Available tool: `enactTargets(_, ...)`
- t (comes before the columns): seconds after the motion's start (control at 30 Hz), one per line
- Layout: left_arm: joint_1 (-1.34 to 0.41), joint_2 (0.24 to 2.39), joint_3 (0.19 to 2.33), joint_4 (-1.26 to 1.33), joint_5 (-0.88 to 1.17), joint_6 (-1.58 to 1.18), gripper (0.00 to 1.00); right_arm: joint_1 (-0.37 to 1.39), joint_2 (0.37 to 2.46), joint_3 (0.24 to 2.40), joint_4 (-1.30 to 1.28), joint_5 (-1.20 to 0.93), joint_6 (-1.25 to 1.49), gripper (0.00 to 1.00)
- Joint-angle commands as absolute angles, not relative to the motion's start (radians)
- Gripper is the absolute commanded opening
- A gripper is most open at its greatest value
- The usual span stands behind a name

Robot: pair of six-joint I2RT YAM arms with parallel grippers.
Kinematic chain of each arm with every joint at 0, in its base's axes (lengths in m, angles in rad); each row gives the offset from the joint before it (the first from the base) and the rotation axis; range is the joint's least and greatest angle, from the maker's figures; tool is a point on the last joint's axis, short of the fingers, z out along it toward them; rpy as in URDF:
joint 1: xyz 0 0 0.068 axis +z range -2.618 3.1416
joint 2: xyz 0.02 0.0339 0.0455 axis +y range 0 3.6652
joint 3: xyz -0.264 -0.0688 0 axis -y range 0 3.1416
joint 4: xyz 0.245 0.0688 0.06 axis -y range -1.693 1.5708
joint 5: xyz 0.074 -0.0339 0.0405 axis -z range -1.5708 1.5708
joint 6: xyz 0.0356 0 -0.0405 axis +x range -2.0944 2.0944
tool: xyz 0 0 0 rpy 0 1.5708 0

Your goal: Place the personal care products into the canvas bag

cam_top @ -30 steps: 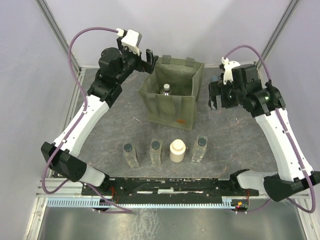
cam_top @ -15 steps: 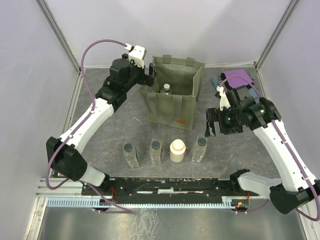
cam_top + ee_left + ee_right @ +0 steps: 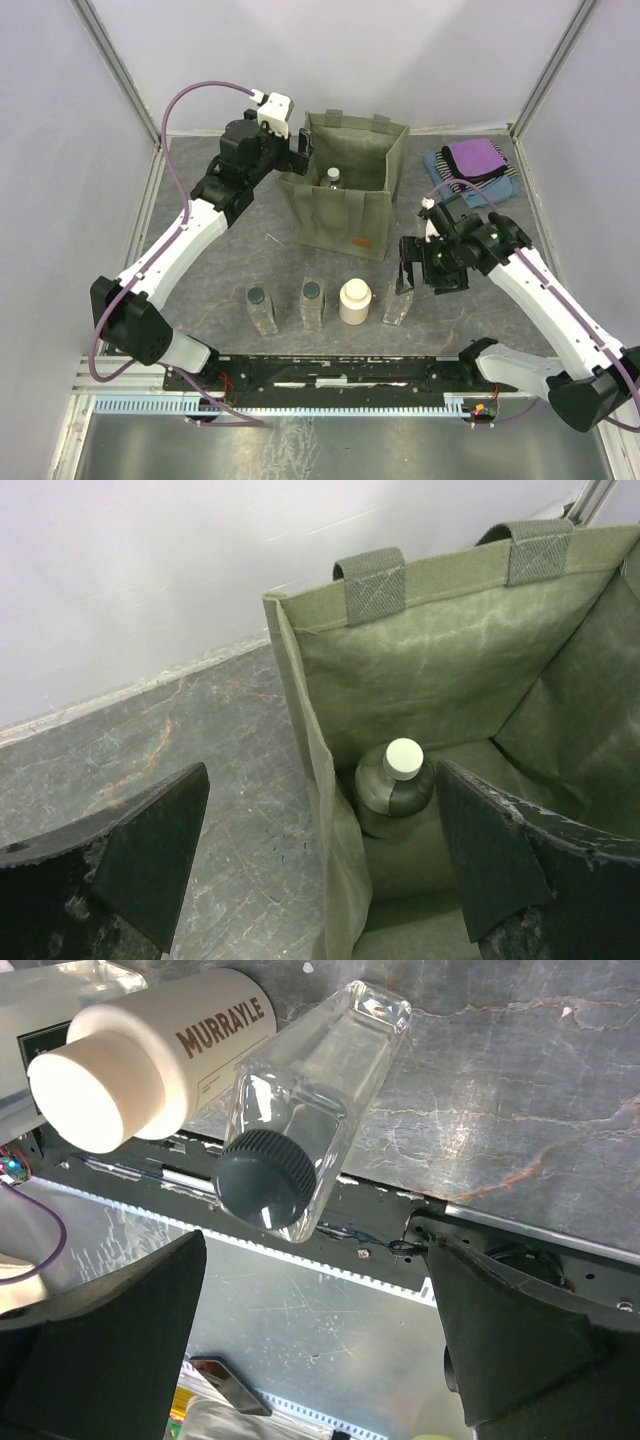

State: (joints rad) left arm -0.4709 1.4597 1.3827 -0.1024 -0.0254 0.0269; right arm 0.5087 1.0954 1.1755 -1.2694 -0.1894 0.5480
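The olive canvas bag (image 3: 350, 205) stands open at mid-table, and a round white-capped bottle (image 3: 333, 177) stands inside it (image 3: 393, 785). My left gripper (image 3: 303, 155) is open, its jaws straddling the bag's left wall (image 3: 330, 810). In a row near the front stand two clear dark-capped bottles (image 3: 262, 308) (image 3: 313, 302), a cream jar (image 3: 354, 300) and a third clear bottle (image 3: 398, 303). My right gripper (image 3: 415, 275) hovers open just above that third bottle (image 3: 300, 1130), touching nothing. The cream jar (image 3: 150, 1060) is beside the bottle.
A blue and purple folded cloth (image 3: 472, 163) lies at the back right. A metal rail (image 3: 330, 375) runs along the table's front edge, just in front of the bottle row. Frame posts stand at the back corners.
My right arm has swung from the bag's right side forward and down to the rightmost bottle. My left gripper moved down toward the bag's left rim, then stayed still.
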Motion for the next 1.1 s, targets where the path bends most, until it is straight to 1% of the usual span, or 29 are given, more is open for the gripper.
enactTargets(0.0,-0.481,1.421,1.370,-0.071,-0.041,-0.002,1.00,0.544,1.123,1.150,-1.181,-0.110,0.622,1.00)
enactTargets(0.27,-0.483,1.409,1.352,-0.069,-0.046,0.006,1.00,0.582,1.196,1.115,-1.092,-0.059,0.652,1.00)
enactTargets(0.4,-0.483,1.413,1.357,-0.068,-0.047,0.011,0.99,0.609,1.240,1.120,-1.091,-0.022,0.649,1.00)
enactTargets(0.53,-0.483,1.416,1.359,-0.070,-0.046,0.014,1.00,0.629,1.263,1.108,-1.105,-0.002,0.643,0.96)
enactTargets(0.63,-0.483,1.418,1.359,-0.071,-0.045,0.015,1.00,0.644,1.281,1.101,-1.123,0.011,0.635,0.90)
enactTargets(0.73,-0.482,1.418,1.358,-0.073,-0.044,0.017,1.00,0.659,1.293,1.094,-1.135,0.012,0.632,0.80)
enactTargets(0.77,-0.482,1.419,1.357,-0.072,-0.045,0.016,1.00,0.665,1.295,1.095,-1.139,0.014,0.632,0.74)
enactTargets(0.8,-0.482,1.418,1.358,-0.073,-0.045,0.017,1.00,0.668,1.296,1.096,-1.144,0.018,0.631,0.67)
enactTargets(0.83,-0.482,1.420,1.358,-0.073,-0.045,0.017,1.00,0.671,1.296,1.097,-1.150,0.020,0.631,0.58)
enactTargets(0.9,-0.482,1.420,1.358,-0.072,-0.043,0.018,1.00,0.674,1.291,1.100,-1.164,0.035,0.628,0.37)
enactTargets(1.07,-0.483,1.423,1.361,-0.071,-0.040,0.020,1.00,0.674,1.266,1.161,-1.215,0.128,0.610,0.06)
